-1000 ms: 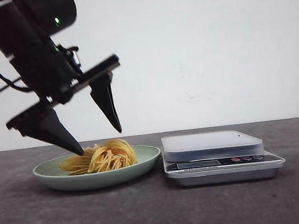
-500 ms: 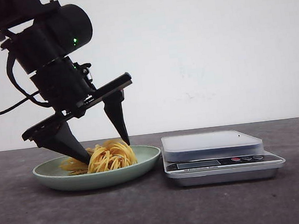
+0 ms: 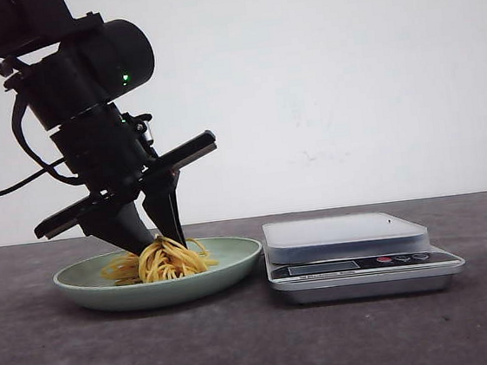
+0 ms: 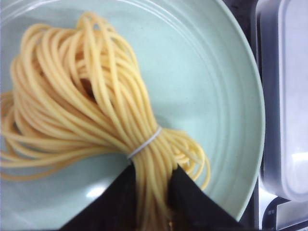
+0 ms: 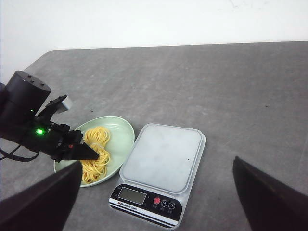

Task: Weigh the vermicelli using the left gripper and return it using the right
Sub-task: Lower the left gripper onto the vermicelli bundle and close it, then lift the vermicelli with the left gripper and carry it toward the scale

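Because the vermicelli [image 4: 91,96] is only a small bundle of thin strands, I judge it to be very light, and it will probably bend and hang down when it is lifted. The strands look smooth, so they may slide against each other and against the black fingers [image 4: 197,204]. A thin white band [image 4: 144,143] ties the strands together at one place, and this tied neck seems to me the best place to take hold, because there the bundle is narrow and the strands cannot spread. A grip on the loose loops alone would likely drop some strands.

The bundle is yellow, with long loops on one side of the band and short loops on the other side. It lies inside the pale green plate [image 3: 234,255], around the middle. The scale stands just beside the plate on the dark table [image 3: 261,346], and its platform carries nothing.

The left gripper [image 3: 158,241] is down in the plate with its two fingers closed around the strands just beside the band, so the bundle is squeezed between them. The noodles are not yet raised from the plate.

The right gripper [image 5: 154,192] is high above the table, well apart from everything. Its fingers stand wide from each other and hold nothing.
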You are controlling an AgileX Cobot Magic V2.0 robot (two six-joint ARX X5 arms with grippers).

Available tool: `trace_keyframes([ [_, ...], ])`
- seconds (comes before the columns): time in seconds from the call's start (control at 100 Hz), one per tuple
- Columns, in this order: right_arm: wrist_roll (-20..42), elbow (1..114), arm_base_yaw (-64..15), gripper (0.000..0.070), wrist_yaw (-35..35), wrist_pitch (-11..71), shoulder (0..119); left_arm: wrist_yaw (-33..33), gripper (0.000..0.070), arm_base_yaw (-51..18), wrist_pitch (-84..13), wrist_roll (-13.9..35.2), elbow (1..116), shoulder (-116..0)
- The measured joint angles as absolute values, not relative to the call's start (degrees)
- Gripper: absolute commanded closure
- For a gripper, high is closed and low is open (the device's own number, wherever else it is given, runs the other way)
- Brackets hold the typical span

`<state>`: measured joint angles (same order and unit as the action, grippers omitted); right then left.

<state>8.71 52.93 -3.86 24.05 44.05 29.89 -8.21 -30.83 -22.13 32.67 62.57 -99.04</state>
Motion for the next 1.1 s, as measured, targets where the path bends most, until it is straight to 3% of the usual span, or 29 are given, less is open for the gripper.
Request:
trace_keyframes([
  [0.38, 8.7, 52.9, -3.9, 0.0067, 24.0, 44.2, 29.9, -12.5, 0.0697, -33.7, -31.0, 26.6, 77.5, -96.9],
  [0.53, 8.7, 52.9, -3.9, 0.0067, 24.0, 44.2, 29.9, -18.0, 0.0697, -36.7, -29.7, 24.7, 84.2, -96.2],
  [0.8, 8.6, 53.0, -3.9, 0.0067, 24.0, 44.2, 29.9, -16.3, 0.0697, -42.7, -26.1, 24.6, 84.5, -97.3],
  [1.1, 8.3, 53.0, -3.9, 0.0067, 24.0, 44.7, 29.9, -16.8, 0.0697, -43.8, -23.6, 24.8, 84.5, -106.0],
])
